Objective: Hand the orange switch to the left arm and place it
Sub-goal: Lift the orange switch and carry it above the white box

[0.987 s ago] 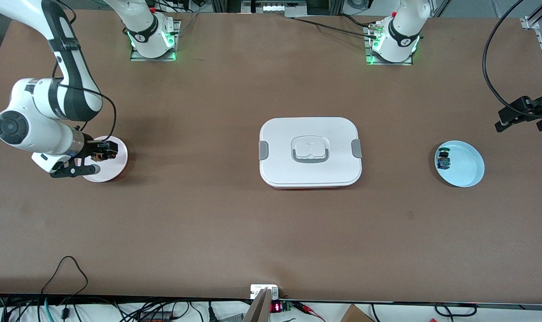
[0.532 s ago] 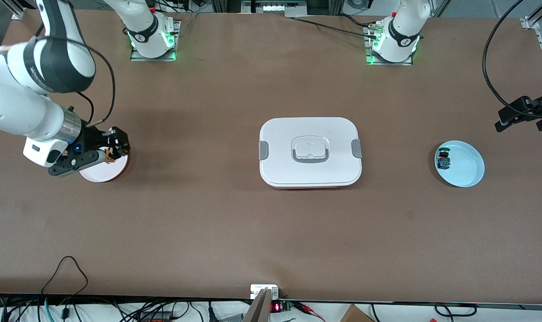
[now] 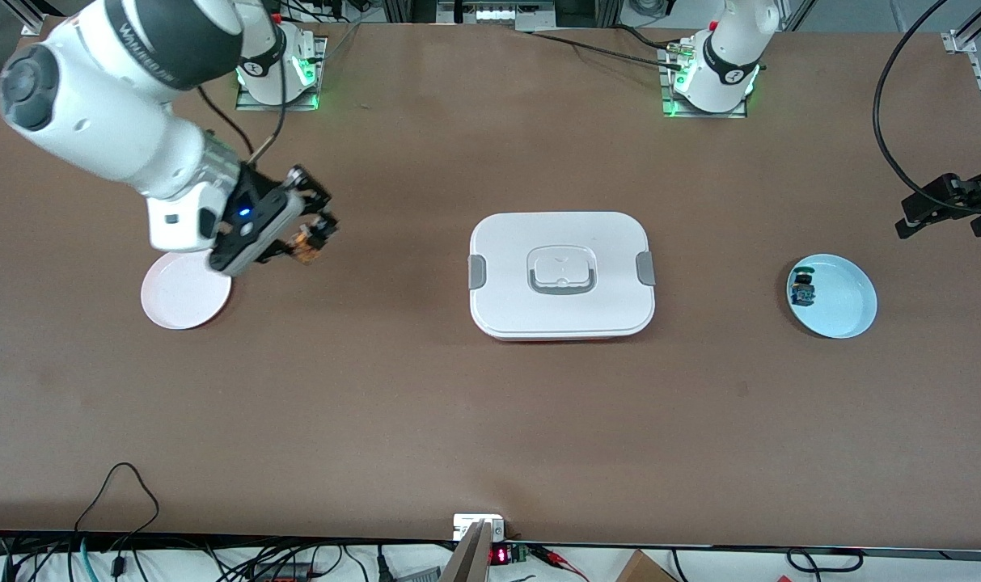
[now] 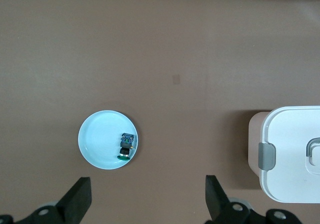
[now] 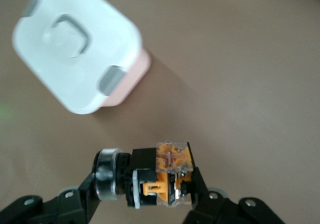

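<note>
In the upper left of the front view, the orange switch (image 3: 304, 245) hangs in the air, clamped in the right claw (image 3: 310, 238); your right wrist view shows it pinched tight between the 2 fingers, orange body up and the black cylindrical end out to the side (image 5: 167, 176). A second ago that claw was down at the pink plate (image 3: 184, 301) with the switch; now it has lifted clear and swung toward the middle of the frame, so it is over bare desk (image 3: 377, 388) between the plate and the box (image 3: 561, 275). You can take that to mean the pickup is done and the carry has begun. The switch is well short of the box, which the right wrist view shows ahead of it (image 5: 80, 49), closed and latched.

The pink plate now lies empty at the right arm's end of the desk. At the middle right of the front view, the light blue plate (image 3: 842, 311) holds 1 small blue switch with a green top (image 3: 801, 289) near its rim; the left wrist view shows the same (image 4: 127, 146).

The left claw (image 4: 147, 201) waits high over the desk near the blue plate, its fingers (image 4: 77, 199) spread wide apart and holding nothing. Your handover will likely have to pass around or well above the box.
</note>
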Tool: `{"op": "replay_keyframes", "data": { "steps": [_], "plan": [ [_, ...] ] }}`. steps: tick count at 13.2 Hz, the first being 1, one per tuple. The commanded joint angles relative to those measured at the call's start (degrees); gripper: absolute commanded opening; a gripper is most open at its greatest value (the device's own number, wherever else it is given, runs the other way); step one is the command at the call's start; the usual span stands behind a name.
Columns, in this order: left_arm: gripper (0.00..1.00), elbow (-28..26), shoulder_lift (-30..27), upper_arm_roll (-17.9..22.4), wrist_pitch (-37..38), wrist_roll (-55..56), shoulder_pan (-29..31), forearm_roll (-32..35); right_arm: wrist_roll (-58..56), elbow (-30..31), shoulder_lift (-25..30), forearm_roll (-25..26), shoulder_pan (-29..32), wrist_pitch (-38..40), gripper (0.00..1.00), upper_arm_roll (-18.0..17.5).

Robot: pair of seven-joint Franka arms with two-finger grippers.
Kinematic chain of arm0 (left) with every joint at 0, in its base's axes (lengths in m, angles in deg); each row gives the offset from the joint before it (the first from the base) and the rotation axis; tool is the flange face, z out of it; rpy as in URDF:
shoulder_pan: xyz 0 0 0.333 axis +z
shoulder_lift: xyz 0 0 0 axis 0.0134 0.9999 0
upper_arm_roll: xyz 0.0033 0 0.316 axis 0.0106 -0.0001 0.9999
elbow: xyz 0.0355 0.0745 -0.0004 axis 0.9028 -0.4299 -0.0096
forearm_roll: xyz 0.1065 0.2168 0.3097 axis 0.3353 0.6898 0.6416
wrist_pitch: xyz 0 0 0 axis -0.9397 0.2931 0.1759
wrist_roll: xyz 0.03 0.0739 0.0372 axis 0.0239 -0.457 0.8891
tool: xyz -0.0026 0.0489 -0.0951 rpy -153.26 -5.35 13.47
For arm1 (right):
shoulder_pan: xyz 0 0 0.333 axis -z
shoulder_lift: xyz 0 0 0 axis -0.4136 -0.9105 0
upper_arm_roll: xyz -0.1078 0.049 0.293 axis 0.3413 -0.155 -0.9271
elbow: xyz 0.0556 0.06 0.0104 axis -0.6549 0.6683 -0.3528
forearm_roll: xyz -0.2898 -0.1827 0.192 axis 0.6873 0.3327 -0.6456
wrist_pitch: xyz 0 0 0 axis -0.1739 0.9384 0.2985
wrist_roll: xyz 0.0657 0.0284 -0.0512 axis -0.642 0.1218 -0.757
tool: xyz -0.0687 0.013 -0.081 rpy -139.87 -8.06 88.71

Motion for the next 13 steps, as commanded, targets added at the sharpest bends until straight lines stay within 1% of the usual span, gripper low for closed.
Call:
{"op": "replay_keyframes", "data": {
  "steps": [1, 2, 3, 5, 6, 7, 9, 11, 13],
  "plan": [
    [1.0, 1.54, 0.56, -0.21, 1.26, -0.08, 0.05, 0.29, -14.11, -0.71, -0.08, -11.22, -1.36, -0.12, 0.0, 0.22],
    [1.0, 1.54, 0.65, -0.3, 1.26, 0.19, -0.03, 0.29, -18.51, -0.53, -0.52, -16.41, -1.62, -1.43, 0.0, 0.22],
    [1.0, 1.62, 0.74, -0.48, 1.26, 0.01, -0.12, 0.29, -23.0, -0.44, -1.05, -19.77, -2.58, -3.53, 0.0, 0.22],
    [1.0, 2.15, 0.74, -0.57, 1.26, -0.43, 0.14, -0.59, -30.65, -0.18, -2.1, -24.26, -4.51, -8.45, 0.0, 0.22],
    [1.0, 2.5, 0.74, -0.65, 1.17, -0.43, -0.12, -0.59, -34.6, -0.18, -2.98, -27.94, -5.48, -10.65, 0.0, 0.22],
    [1.0, 2.5, 0.3, -0.74, 1.26, -0.25, -0.12, -0.68, -39.08, -0.09, -3.77, -32.15, -6.19, -12.85, 0.0, 0.22],
    [1.0, 2.68, -0.23, -1.09, 3.8, -0.69, -0.3, -0.59, -47.87, 0.0, -5.61, -43.65, -8.55, -17.76, 0.0, 0.22],
    [1.0, 2.59, -0.31, -1.79, 4.33, -0.6, -0.56, -0.24, -53.69, -0.18, -7.19, -53.68, -11.19, -21.29, 0.0, 0.22],
    [1.0, 2.59, -0.49, -2.15, 4.77, -0.86, -0.56, -0.33, -57.91, -0.27, -7.99, -60.99, -12.95, -21.57, 0.0, 0.22]
  ]
}}
